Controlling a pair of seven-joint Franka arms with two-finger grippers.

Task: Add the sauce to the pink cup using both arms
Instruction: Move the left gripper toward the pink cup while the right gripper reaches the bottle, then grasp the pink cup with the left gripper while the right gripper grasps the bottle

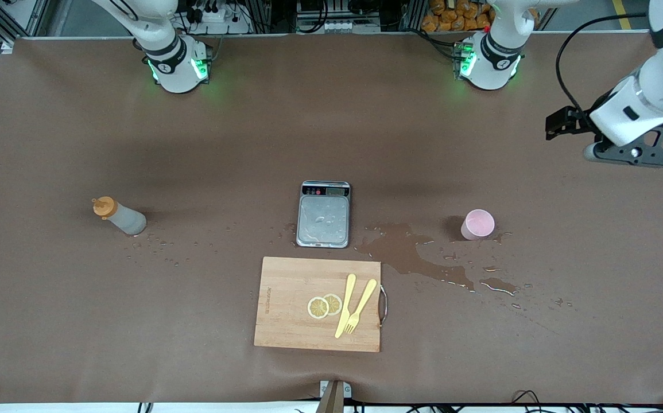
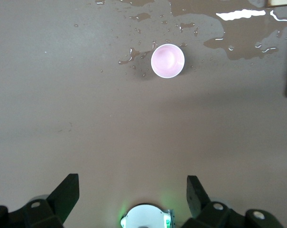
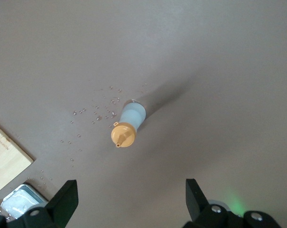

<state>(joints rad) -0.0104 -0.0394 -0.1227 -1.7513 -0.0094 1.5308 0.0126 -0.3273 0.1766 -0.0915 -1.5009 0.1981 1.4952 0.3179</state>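
A pale-pink cup [image 1: 477,223] stands upright on the brown table [image 1: 251,126], toward the left arm's end, at the edge of a spread of spilled liquid [image 1: 417,255] that runs from the cup toward a wooden cutting board [image 1: 291,304]. The left gripper [image 2: 133,192] hangs in the air above bare tabletop, its two black fingers [image 2: 67,192] spread wide and holding nothing; in the left wrist view the cup sits well clear of the fingertips, roughly in line with the gap between them. Toward the right arm's end of the table stands the sauce bottle [image 1: 120,216], translucent with an orange nozzle cap [image 1: 103,206], ringed by small droplets. The right gripper [image 3: 132,194] is high above it, fingers [image 3: 196,192] likewise spread and empty, with the bottle well apart from them and nearly centred between them in the right wrist view. A steel kitchen scale [image 1: 324,214], wet on its plate, sits between bottle and cup. On the cutting board, nearer the front camera, lie two lemon slices [image 1: 324,306], a yellow plastic knife [image 1: 345,305] and a yellow fork [image 1: 360,306].
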